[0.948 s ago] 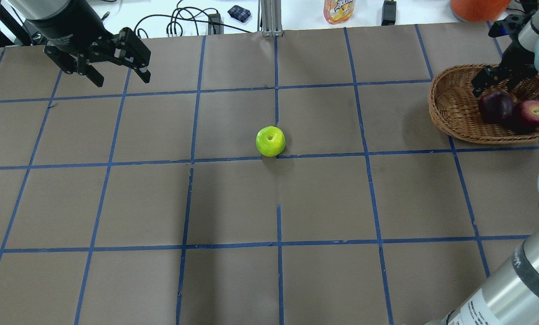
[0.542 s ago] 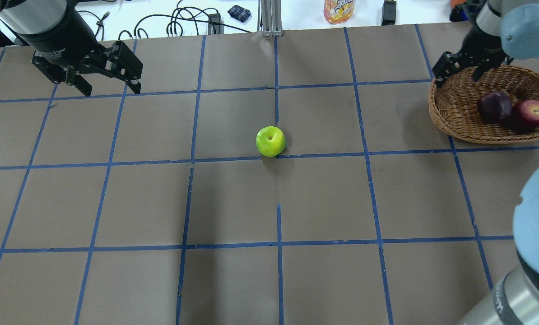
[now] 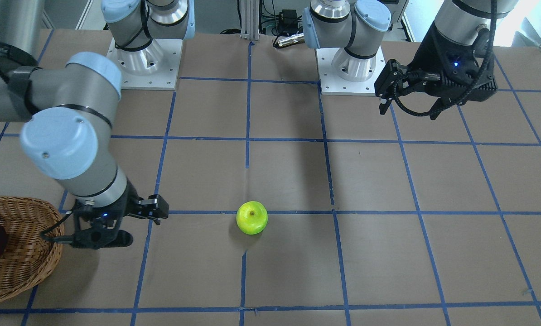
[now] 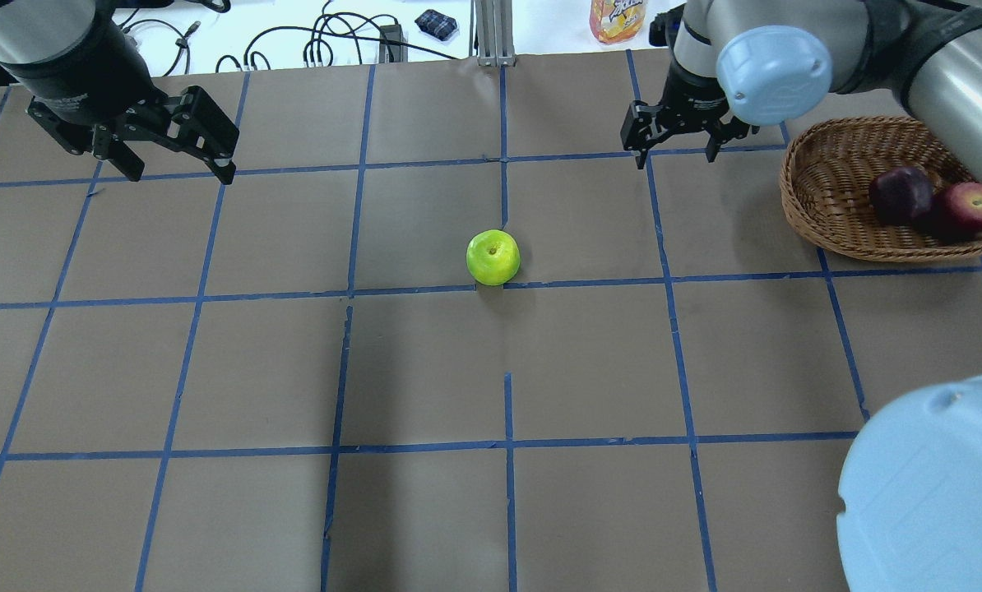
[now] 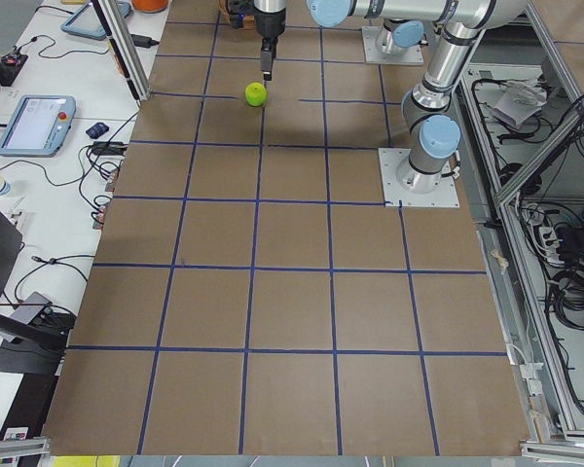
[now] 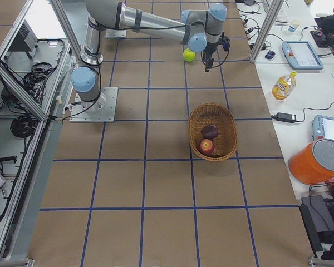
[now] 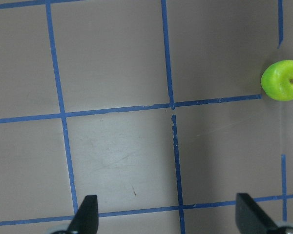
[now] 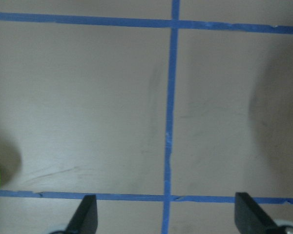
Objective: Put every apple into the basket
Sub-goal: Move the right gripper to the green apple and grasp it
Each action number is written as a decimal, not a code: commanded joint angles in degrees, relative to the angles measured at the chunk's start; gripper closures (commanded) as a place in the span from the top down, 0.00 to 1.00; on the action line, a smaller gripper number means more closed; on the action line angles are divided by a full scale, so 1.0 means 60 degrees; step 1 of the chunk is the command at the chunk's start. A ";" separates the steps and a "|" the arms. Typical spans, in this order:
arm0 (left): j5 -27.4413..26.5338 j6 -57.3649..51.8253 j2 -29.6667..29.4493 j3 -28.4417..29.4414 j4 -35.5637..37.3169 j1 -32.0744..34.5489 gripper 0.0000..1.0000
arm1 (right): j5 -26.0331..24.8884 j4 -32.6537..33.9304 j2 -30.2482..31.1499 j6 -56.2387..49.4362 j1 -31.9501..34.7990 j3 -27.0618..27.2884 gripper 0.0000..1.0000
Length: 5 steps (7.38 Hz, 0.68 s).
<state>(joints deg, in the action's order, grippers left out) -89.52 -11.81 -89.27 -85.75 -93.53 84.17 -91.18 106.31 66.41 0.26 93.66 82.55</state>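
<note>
- I am holding my right gripper [image 4: 677,156] and left gripper [image 4: 180,170] spread, both empty.
- The green apple [image 4: 493,257] is lying between them, touching neither.
- The basket [image 4: 795,197] beside my right gripper is holding the maroon apple [image 4: 900,196] and red apple [image 4: 966,207].

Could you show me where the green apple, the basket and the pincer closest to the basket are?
green apple [image 4: 493,257], overhead view, the middle of its top.
basket [image 4: 824,201], overhead view, bare woven inner wall on its left.
right pincer [image 4: 678,156], overhead view, midway between its two fingertips.
</note>
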 commanded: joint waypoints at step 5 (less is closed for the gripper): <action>0.0199 0.0253 0.0215 -0.0008 -0.2024 0.0093 1.00 | 0.0007 0.0487 -0.0578 0.3149 0.2537 -0.0296 1.00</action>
<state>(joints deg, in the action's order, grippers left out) -88.35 -11.23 -88.45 -86.42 -99.91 84.57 -91.15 107.53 65.08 16.96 106.89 81.05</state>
